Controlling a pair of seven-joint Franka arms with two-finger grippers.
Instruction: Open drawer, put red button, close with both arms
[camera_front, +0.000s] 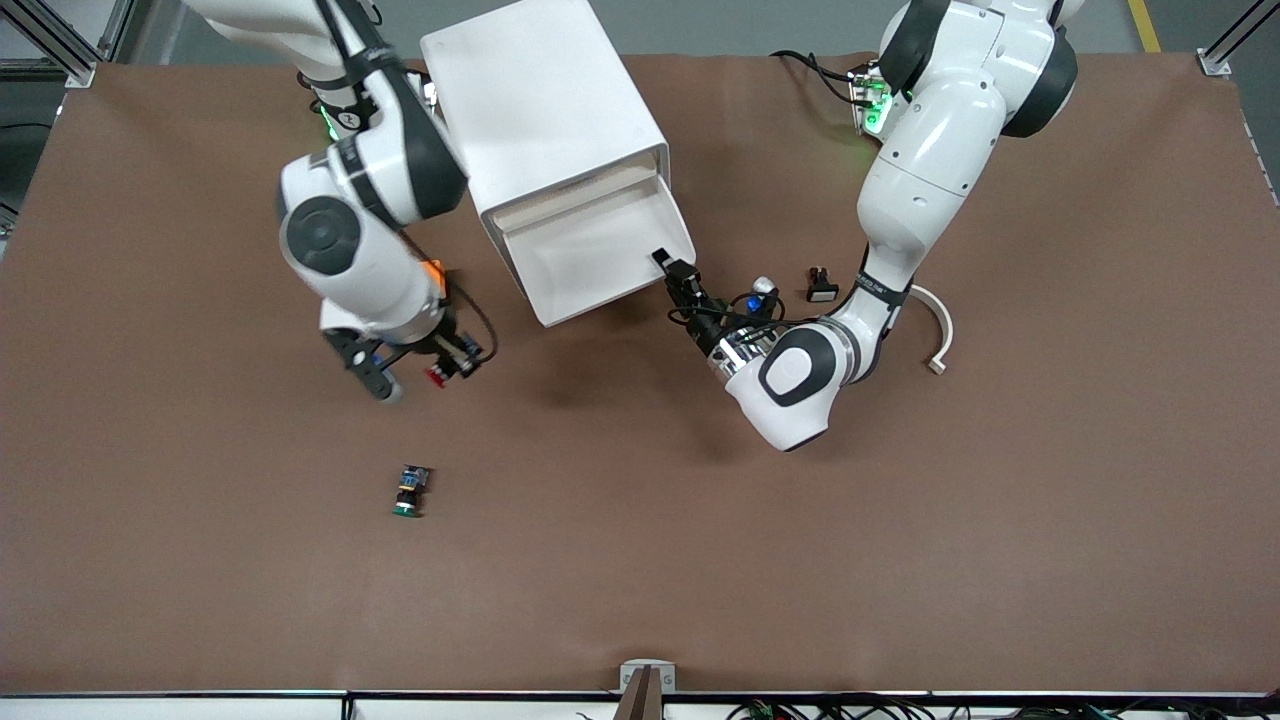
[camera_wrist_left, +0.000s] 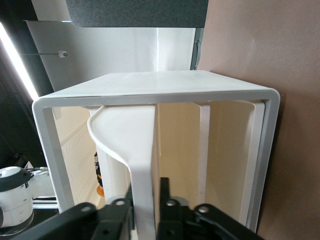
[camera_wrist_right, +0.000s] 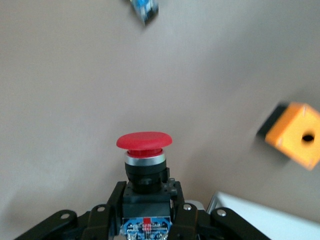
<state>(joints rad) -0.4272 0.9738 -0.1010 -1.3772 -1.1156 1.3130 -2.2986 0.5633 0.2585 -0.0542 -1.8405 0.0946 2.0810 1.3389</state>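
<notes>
My right end effector (camera_wrist_right: 145, 212) pinches red button (camera_wrist_right: 144, 141), up in air over desk (camera_front: 900, 560), beside open drawer (camera_front: 590, 255) of white cabinet (camera_front: 540, 110). My left end effector (camera_wrist_left: 147, 200) at drawer's front edge, one finger each side of thin wall; gripping or letting go, cannot tell. Green button (camera_front: 409, 492) lies on desk, nearer front camera. Orange block (camera_wrist_right: 295, 134) near cabinet.
</notes>
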